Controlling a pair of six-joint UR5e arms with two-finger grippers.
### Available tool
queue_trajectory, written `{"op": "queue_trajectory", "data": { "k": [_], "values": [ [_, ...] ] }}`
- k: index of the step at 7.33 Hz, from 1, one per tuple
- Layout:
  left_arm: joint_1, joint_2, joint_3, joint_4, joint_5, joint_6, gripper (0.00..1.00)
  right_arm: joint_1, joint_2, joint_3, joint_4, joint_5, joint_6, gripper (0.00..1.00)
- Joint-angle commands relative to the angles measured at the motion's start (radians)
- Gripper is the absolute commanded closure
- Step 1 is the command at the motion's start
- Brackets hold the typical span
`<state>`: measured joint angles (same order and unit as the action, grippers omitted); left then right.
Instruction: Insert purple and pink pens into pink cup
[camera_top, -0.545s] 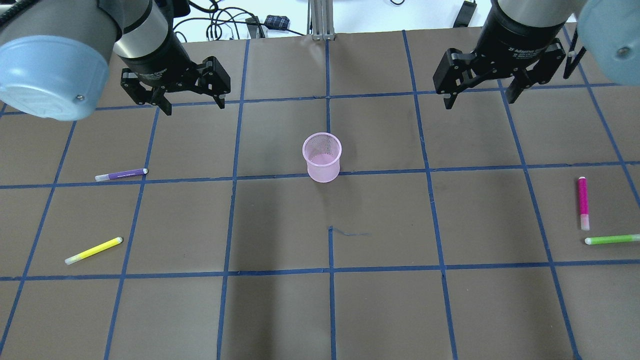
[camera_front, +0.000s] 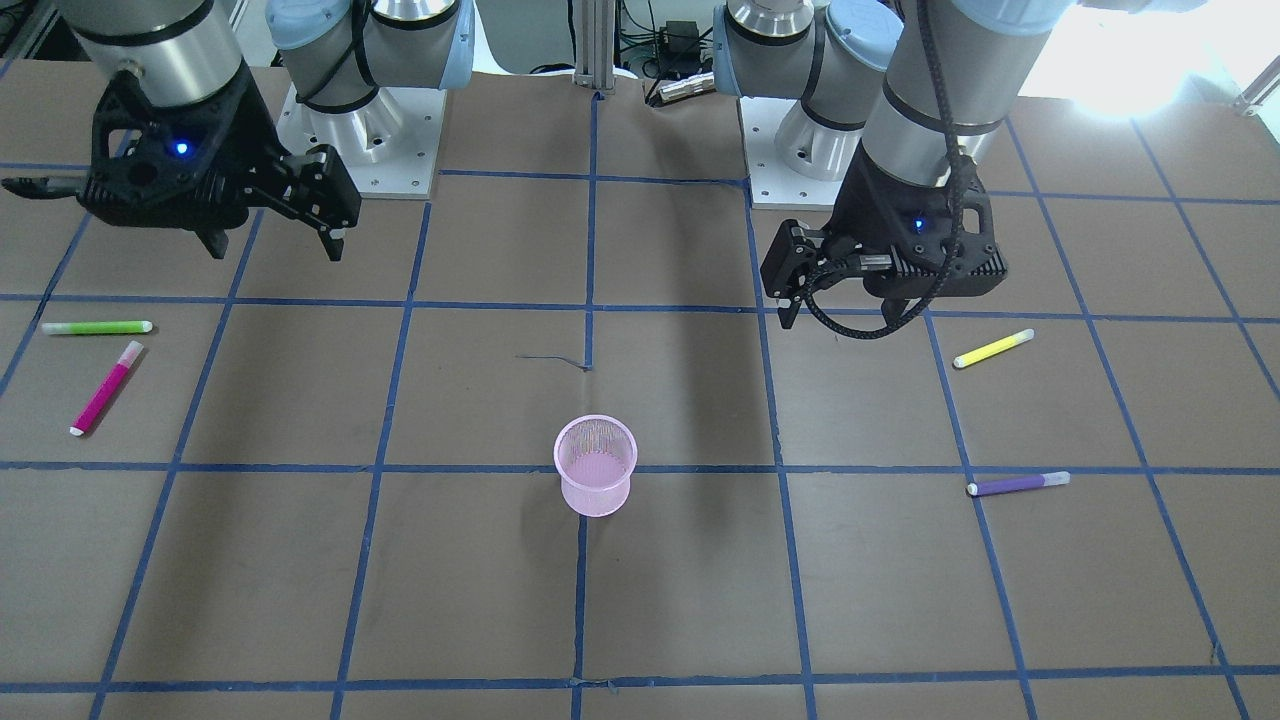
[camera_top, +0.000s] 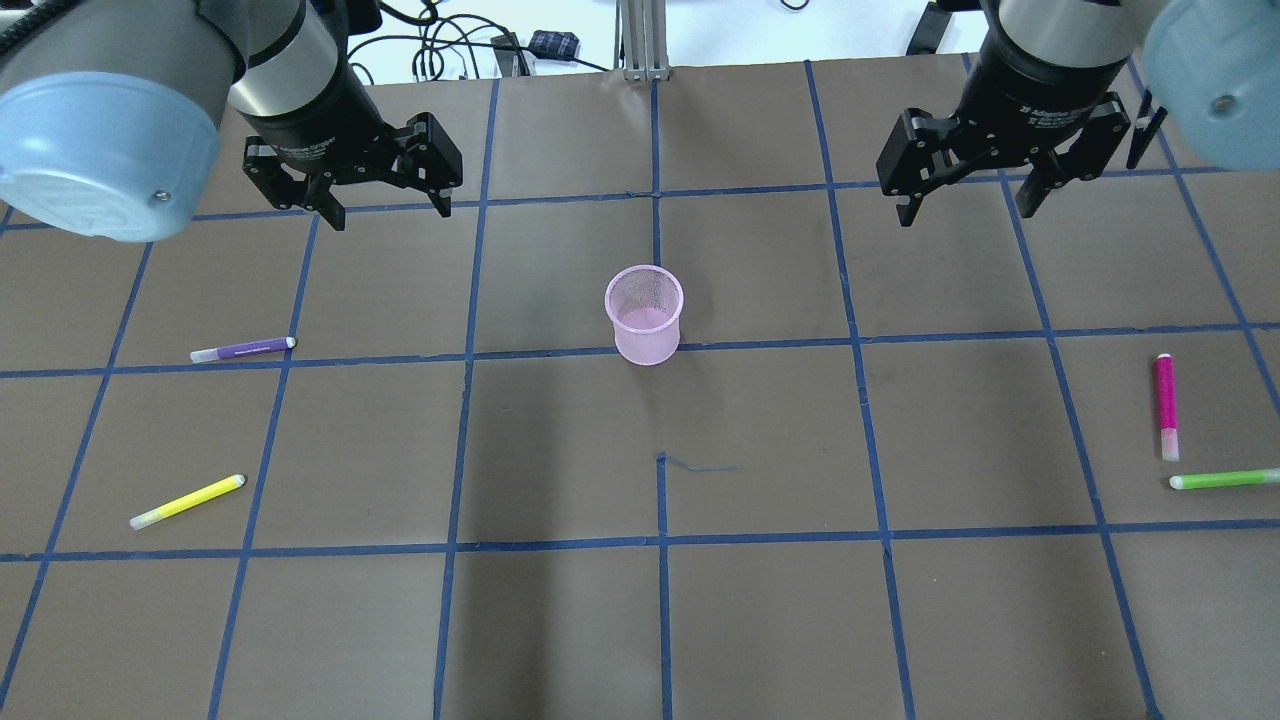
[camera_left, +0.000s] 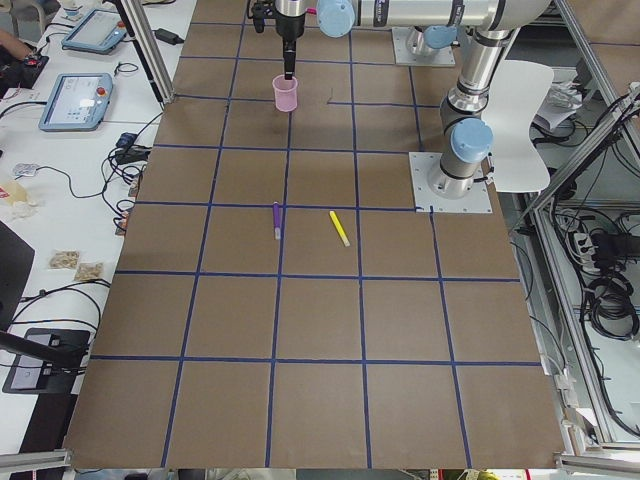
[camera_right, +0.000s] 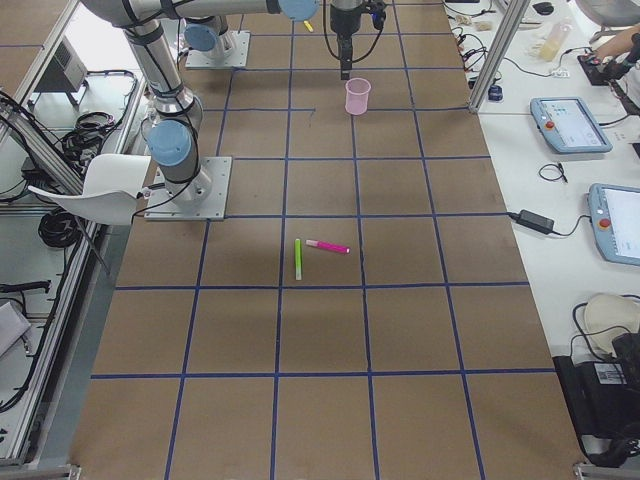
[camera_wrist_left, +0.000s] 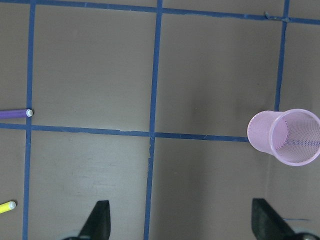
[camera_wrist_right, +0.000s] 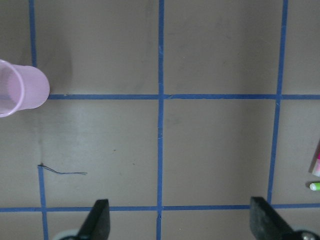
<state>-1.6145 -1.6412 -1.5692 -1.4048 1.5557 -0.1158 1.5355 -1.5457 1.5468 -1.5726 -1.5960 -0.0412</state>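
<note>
The pink mesh cup stands upright and empty at the table's middle; it also shows in the front view, the left wrist view and the right wrist view. The purple pen lies flat on the left side, its tip in the left wrist view. The pink pen lies flat at the far right, also in the front view. My left gripper is open and empty, high above the table, far side of the purple pen. My right gripper is open and empty, high at back right.
A yellow pen lies at the front left. A green pen lies just in front of the pink pen. Blue tape lines grid the brown table. Cables and a metal post sit past the far edge.
My right gripper has moved slightly down and to the right. My left gripper, the pens and the cup have not moved.
</note>
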Motion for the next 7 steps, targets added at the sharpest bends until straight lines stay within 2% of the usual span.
{"op": "queue_trajectory", "data": {
  "k": [1, 2, 4, 5, 7],
  "values": [
    [0.002, -0.011, 0.0, 0.001, -0.002, 0.069, 0.0, -0.156, 0.087, 0.015, -0.073, -0.005, -0.224, 0.0],
    [0.002, -0.021, -0.002, 0.001, 0.0, 0.144, 0.0, -0.214, 0.096, 0.021, -0.089, -0.008, -0.344, 0.0],
    [0.014, -0.023, -0.035, 0.0, -0.002, 0.354, 0.0, -0.311, 0.192, 0.047, -0.193, -0.042, -0.429, 0.0],
    [0.043, -0.022, -0.076, 0.001, -0.002, 0.425, 0.0, -0.384, 0.232, 0.058, -0.245, -0.077, -0.48, 0.0],
    [0.155, -0.032, -0.126, 0.001, -0.009, 0.633, 0.0, -0.5, 0.31, 0.128, -0.341, -0.071, -0.613, 0.0]
  ]
}}
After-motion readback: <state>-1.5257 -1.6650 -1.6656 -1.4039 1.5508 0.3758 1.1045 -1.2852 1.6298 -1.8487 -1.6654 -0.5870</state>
